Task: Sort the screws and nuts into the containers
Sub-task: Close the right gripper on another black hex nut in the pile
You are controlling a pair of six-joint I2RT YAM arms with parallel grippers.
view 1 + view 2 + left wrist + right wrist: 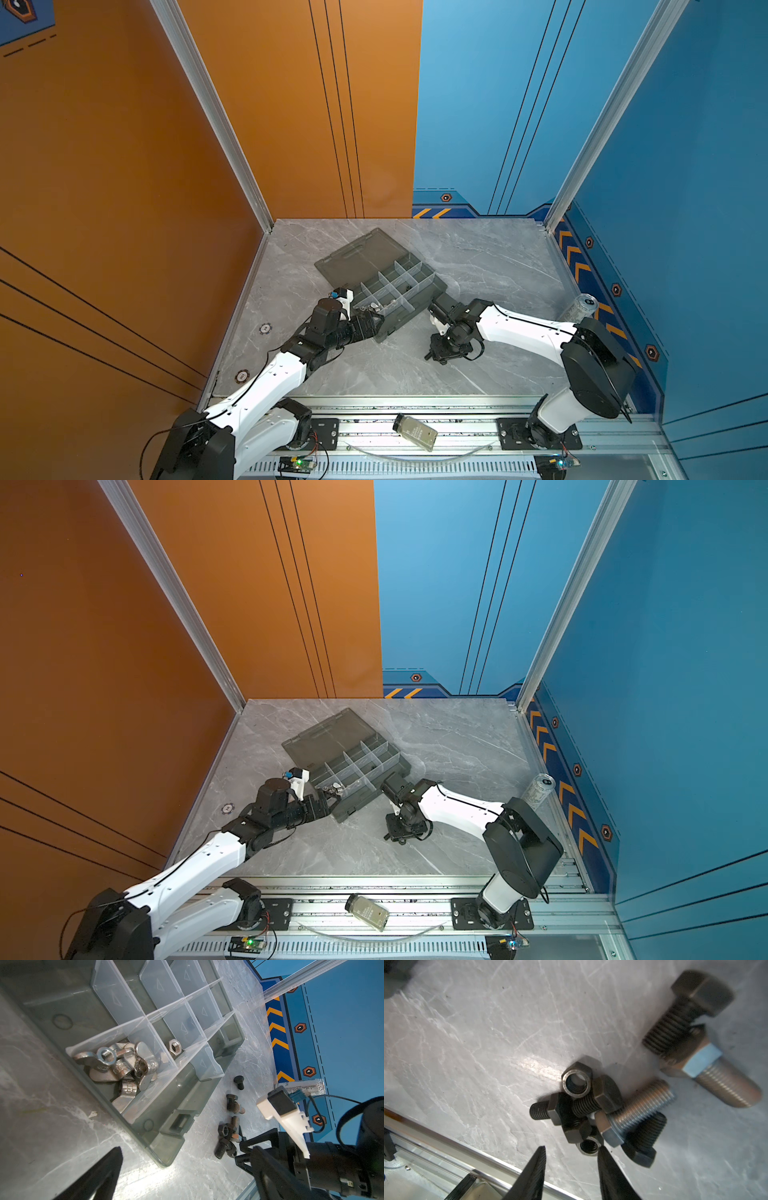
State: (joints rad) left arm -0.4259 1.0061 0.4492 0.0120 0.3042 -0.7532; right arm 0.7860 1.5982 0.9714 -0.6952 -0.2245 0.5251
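The right gripper (572,1149) stands partly open with nothing between its fingers. A black nut (588,1147) lies just beside one fingertip (604,1159). Just beyond the tips is the pile: four black bolts (691,1012), one silver bolt (716,1078) and a second nut (576,1082). In both top views the gripper hides this pile, right of centre on the table (498,257).

The left gripper (187,1153) is spread wide and empty at the near corner of the box (432,291), left of centre. One cell (145,1093) holds wing nuts (116,1064), too tangled to count. The next holds one hex nut (175,1047).
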